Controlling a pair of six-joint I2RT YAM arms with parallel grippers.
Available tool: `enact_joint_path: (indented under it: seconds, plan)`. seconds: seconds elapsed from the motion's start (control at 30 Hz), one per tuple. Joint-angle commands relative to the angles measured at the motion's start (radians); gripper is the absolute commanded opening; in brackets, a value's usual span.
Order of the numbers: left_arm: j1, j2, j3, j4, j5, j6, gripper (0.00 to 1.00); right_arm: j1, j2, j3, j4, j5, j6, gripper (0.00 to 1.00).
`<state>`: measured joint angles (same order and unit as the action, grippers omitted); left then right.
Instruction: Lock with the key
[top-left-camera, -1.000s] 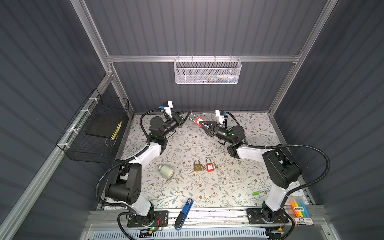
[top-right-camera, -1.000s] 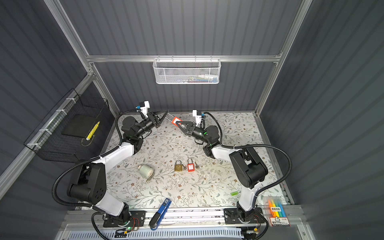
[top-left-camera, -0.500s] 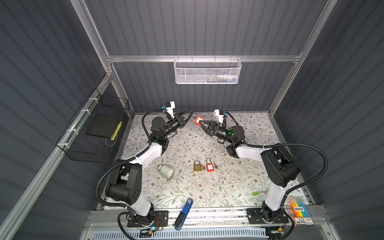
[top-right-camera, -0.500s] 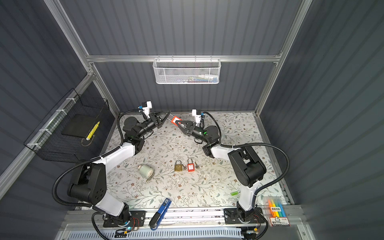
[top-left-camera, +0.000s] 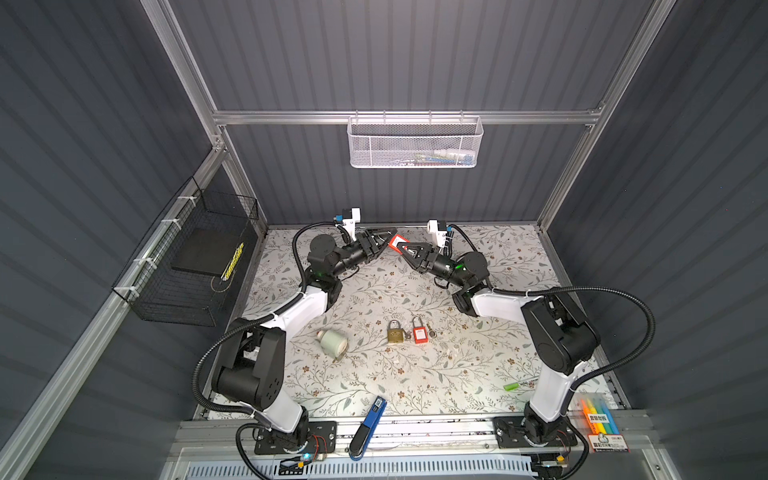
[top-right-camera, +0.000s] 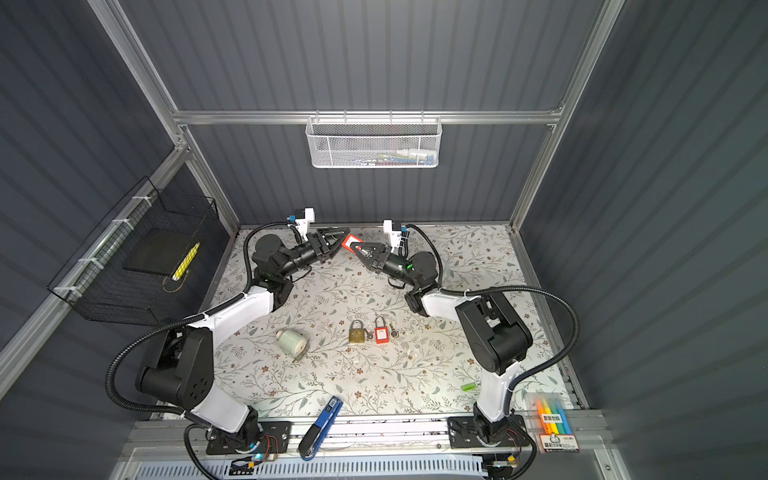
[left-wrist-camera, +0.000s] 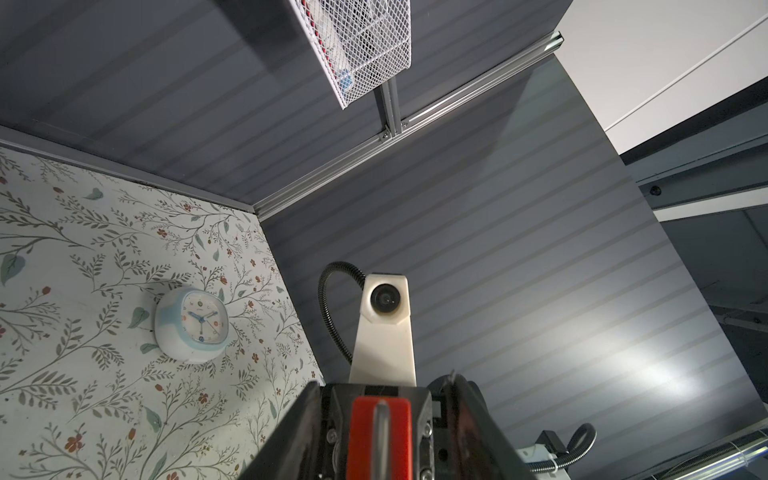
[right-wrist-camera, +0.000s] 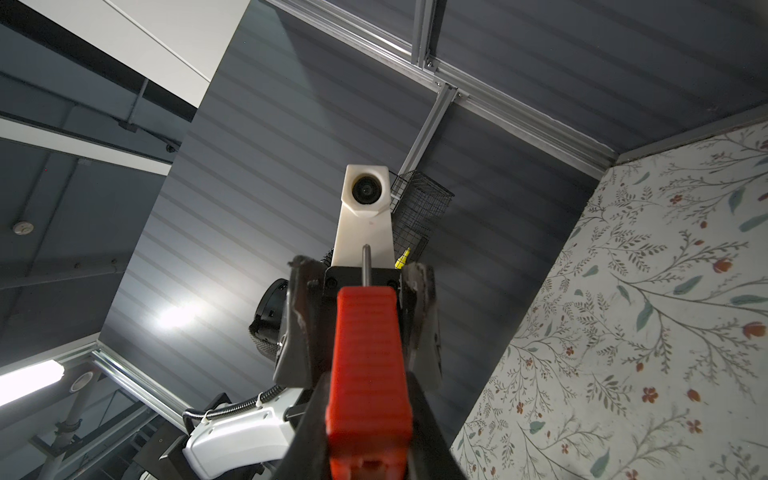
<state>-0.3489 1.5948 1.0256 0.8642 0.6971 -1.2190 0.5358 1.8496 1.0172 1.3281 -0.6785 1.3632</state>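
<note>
A red padlock (top-left-camera: 397, 241) (top-right-camera: 351, 241) hangs in the air over the back of the table, with my right gripper (top-left-camera: 402, 248) (right-wrist-camera: 370, 382) shut on its body (right-wrist-camera: 368, 353). A thin metal shaft (right-wrist-camera: 365, 266) sticks out of the lock's far end; I cannot tell whether it is the key or the shackle. My left gripper (top-left-camera: 390, 235) (left-wrist-camera: 380, 397) faces the lock head-on and is open. Its fingers (right-wrist-camera: 300, 291) stand on either side of the lock's end without touching it. In the left wrist view the lock (left-wrist-camera: 361, 436) sits between those spread jaws.
On the floral table lie a brass padlock (top-left-camera: 395, 332), a second red padlock (top-left-camera: 420, 334) with a small key beside it, and a toppled pale clock (top-left-camera: 332, 343). A blue tool (top-left-camera: 370, 424) lies at the front edge. A white mesh basket (top-left-camera: 415, 143) hangs on the back wall, a black wire basket (top-left-camera: 191, 257) on the left.
My left gripper's jaws, shut a second ago at the lock's end, have opened. The left arm has moved a little toward the lock; the right arm has hardly moved, and the right grip is unchanged.
</note>
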Motion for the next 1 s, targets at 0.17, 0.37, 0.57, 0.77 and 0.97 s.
enact_joint_path:
  seconds: [0.17, 0.37, 0.57, 0.77, 0.97]
  plan:
    - [-0.008, -0.007, 0.005, -0.005, 0.034, 0.026, 0.47, 0.005, -0.031, 0.009, -0.055, -0.021, -0.052, 0.0]
    - [-0.016, -0.004, 0.005, -0.032, 0.043, 0.041, 0.48, 0.018, -0.021, 0.034, -0.07, -0.045, -0.056, 0.0]
    - [-0.025, -0.004, 0.013, -0.07, 0.048, 0.069, 0.51, 0.02, -0.017, 0.049, -0.081, -0.058, -0.056, 0.0]
    - [-0.027, -0.006, 0.013, -0.07, 0.051, 0.069, 0.32, 0.021, -0.015, 0.051, -0.11, -0.063, -0.065, 0.0]
    - [-0.027, -0.003, 0.01, -0.047, 0.044, 0.057, 0.0, 0.022, -0.026, 0.045, -0.124, -0.064, -0.078, 0.05]
